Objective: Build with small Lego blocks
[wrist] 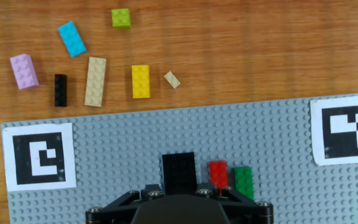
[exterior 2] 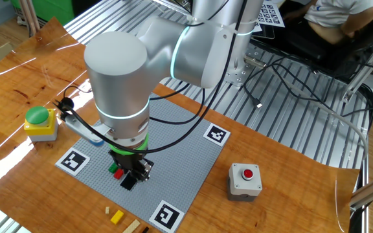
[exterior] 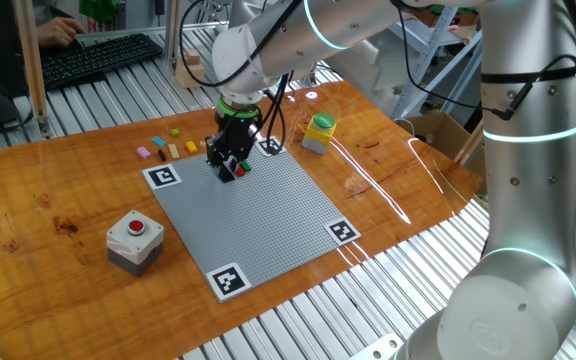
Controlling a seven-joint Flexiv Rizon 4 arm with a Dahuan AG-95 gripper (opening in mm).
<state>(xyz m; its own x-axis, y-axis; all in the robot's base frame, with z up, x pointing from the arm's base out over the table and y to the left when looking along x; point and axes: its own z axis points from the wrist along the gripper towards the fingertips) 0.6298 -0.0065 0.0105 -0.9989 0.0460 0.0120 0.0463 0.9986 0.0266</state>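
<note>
My gripper [wrist: 179, 190] hangs low over the grey baseplate [wrist: 135, 137], its jaws either side of a black Lego block [wrist: 178, 169] standing on the plate. Whether the fingers still press it does not show. Right of the black block sit a red block [wrist: 218, 173] and a green one [wrist: 243, 179], side by side on the studs. On the wood beyond the plate lie loose small Lego blocks: pink [wrist: 23, 71], blue [wrist: 73, 38], lime [wrist: 120, 18], thin black [wrist: 60, 89], long tan [wrist: 95, 81], yellow [wrist: 140, 81] and a tiny tan one [wrist: 172, 79]. The gripper [exterior: 230, 165] is near the plate's far edge.
A yellow box with a green button [exterior: 318, 132] stands past the plate's far corner. A grey box with a red button [exterior: 134, 240] sits on the wood at the near left. Black-and-white marker tags [wrist: 39, 162] mark the plate's corners. The table's edge runs close behind the loose blocks.
</note>
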